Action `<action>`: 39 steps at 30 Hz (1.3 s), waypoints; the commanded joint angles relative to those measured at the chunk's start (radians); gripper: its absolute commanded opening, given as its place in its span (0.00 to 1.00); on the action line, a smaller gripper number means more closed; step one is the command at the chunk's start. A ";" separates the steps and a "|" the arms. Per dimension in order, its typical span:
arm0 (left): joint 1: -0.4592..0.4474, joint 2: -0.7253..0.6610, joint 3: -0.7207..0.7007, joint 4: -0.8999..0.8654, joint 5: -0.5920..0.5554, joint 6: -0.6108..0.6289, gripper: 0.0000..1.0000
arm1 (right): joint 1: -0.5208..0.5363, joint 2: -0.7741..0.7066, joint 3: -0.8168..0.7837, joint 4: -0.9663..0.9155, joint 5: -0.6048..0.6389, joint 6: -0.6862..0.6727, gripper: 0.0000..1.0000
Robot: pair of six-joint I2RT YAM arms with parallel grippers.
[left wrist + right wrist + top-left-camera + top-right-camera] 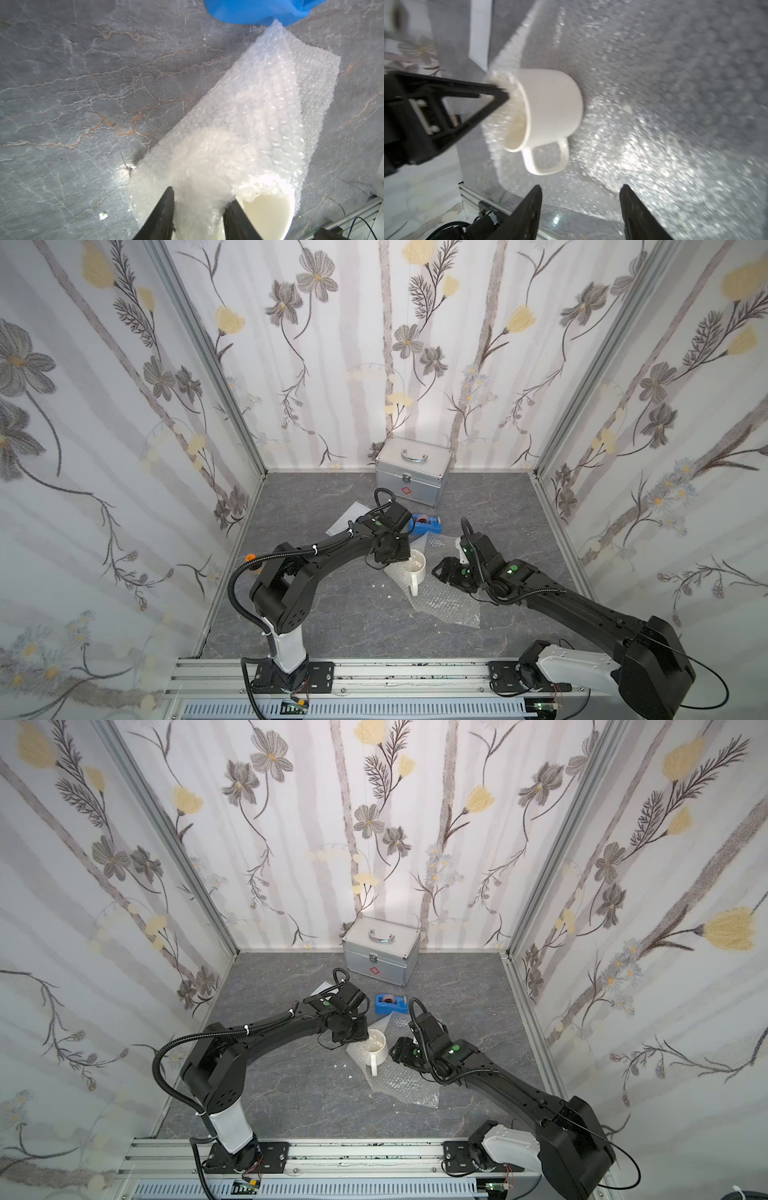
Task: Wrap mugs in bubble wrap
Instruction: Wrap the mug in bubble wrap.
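The left gripper (201,195) is clenched on a bunch of clear, shiny bubble wrap (249,114). It grips it right at the rim of the cream-white shiny mug with one loop handle (270,216). In the right wrist view, the wrap (675,104) is folded up over the rim on the left side of the mug (550,108).

The right gripper (581,186) is let go. Its two fingers stand wide apart with nothing between them. It hangs low over the wrap, just to the right of the mug.

In both top views the mug (415,568) (376,1048) stands upright on the bubble wrap (449,601), in the middle of the grey marble-look table (332,614), between the two grippers. Its handle points to the near side. The rest of the sheet lies flat to the near right.

A blue plastic tape holder (424,524) sits just beside the far tip of the wrap. A silver metal case with a handle (411,472) stands at the far wall. A flat white paper packet (349,516) lies far left, partly under the left arm.
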 commanded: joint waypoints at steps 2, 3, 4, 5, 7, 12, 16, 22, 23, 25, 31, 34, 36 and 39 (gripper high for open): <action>-0.003 0.008 0.011 -0.032 -0.012 0.005 0.39 | 0.003 -0.133 -0.075 -0.196 0.101 0.154 0.68; -0.003 0.010 0.013 -0.033 -0.012 0.005 0.39 | 0.003 -0.170 -0.090 -0.223 0.110 0.176 0.68; -0.002 0.011 0.016 -0.035 -0.012 0.007 0.39 | 0.003 -0.208 -0.102 -0.256 0.122 0.193 0.68; -0.003 0.014 0.016 -0.036 -0.012 0.007 0.39 | 0.003 -0.235 -0.110 -0.284 0.132 0.210 0.68; -0.003 0.015 0.017 -0.036 -0.012 0.007 0.39 | 0.003 -0.279 -0.119 -0.344 0.154 0.232 0.68; -0.004 0.025 0.024 -0.033 -0.010 0.007 0.39 | 0.003 -0.266 -0.172 -0.332 0.127 0.245 0.67; -0.004 0.030 0.025 -0.033 -0.007 0.007 0.38 | 0.003 -0.197 -0.205 -0.244 0.085 0.227 0.66; -0.006 0.032 0.032 -0.035 -0.005 0.007 0.38 | 0.004 -0.100 -0.187 -0.155 0.071 0.201 0.64; -0.006 0.031 0.034 -0.034 -0.005 0.007 0.38 | 0.004 -0.082 -0.184 -0.143 0.071 0.194 0.64; -0.006 0.032 0.037 -0.036 -0.005 0.007 0.38 | 0.004 -0.044 -0.181 -0.127 0.073 0.186 0.61; -0.007 0.033 0.041 -0.039 -0.004 0.007 0.38 | 0.004 0.020 -0.166 -0.119 0.080 0.160 0.26; -0.009 0.036 0.045 -0.039 -0.002 0.007 0.38 | 0.005 0.009 -0.141 -0.123 0.083 0.152 0.06; -0.011 0.039 0.050 -0.039 -0.001 0.007 0.37 | 0.004 0.006 -0.111 -0.126 0.077 0.142 0.00; -0.016 0.047 0.058 -0.042 -0.001 0.007 0.37 | 0.004 0.012 -0.047 -0.128 0.060 0.120 0.00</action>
